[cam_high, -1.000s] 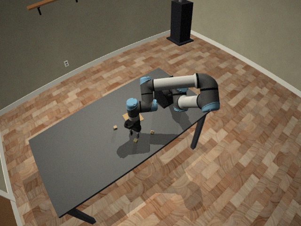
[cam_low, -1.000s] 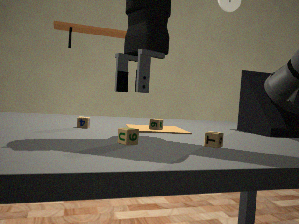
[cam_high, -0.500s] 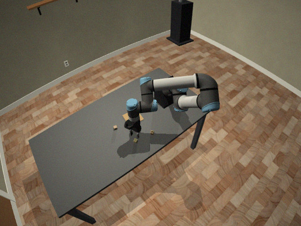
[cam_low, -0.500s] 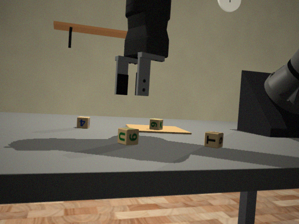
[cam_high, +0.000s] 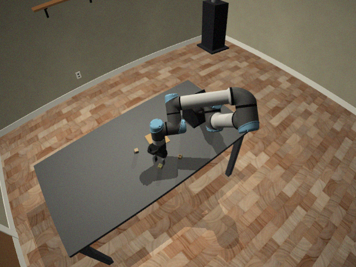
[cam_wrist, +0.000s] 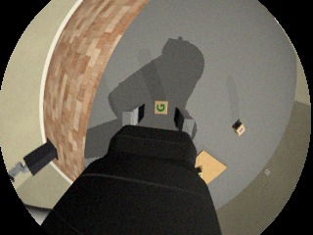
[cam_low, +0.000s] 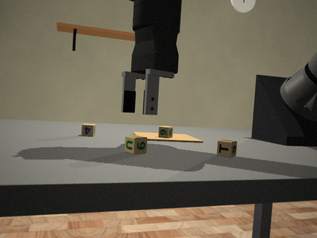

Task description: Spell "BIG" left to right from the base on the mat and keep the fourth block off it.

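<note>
My gripper is open and empty. It hangs above a wooden block with green marks that rests on the grey table off the mat; the same block shows between my fingertips in the wrist view and in the overhead view. The thin orange mat lies flat behind it and carries one block with green marks. A block with a black T lies on the table to the right. A block with a blue 4 lies to the left. In the overhead view, my arm hides most of the mat.
The robot's dark base block stands on the table at the right, with the arm's elbow beside it. The table's front edge runs close to the near block. A wall shelf hangs behind.
</note>
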### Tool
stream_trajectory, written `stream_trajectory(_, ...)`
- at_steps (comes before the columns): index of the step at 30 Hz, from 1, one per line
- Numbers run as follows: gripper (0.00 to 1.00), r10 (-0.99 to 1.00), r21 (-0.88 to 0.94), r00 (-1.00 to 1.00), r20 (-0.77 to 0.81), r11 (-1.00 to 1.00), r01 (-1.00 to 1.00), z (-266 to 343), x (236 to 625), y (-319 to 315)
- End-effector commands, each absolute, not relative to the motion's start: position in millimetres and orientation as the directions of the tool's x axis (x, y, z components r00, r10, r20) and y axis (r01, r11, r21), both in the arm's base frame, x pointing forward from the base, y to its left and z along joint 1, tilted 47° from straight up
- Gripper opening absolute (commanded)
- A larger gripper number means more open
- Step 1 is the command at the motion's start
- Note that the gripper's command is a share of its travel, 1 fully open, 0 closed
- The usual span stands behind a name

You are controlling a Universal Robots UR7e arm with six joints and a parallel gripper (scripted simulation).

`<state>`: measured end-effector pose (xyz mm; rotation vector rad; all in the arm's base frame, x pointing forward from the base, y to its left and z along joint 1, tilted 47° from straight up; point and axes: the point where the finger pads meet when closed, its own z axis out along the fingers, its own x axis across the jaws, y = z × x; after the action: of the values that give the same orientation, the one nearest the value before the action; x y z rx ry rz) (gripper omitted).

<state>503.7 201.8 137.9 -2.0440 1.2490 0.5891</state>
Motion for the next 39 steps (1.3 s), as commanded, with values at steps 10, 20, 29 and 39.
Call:
stream_trajectory(10, 1.00, -0.597, -0.301, 0.441, -0.670, -0.324, -0.897, 123.9, 502.4, 216.6)
stream_trajectory(20, 1.00, -0.598, -0.301, 0.441, -0.670, -0.324, -0.897, 119.0, 502.1, 221.7)
stream_trajectory(29, 1.00, -0.598, -0.303, 0.442, -0.668, -0.324, -0.896, 118.5, 502.9, 222.8)
stream_trajectory(39, 1.00, -0.598, -0.303, 0.442, -0.668, -0.324, -0.896, 118.5, 502.9, 222.6)
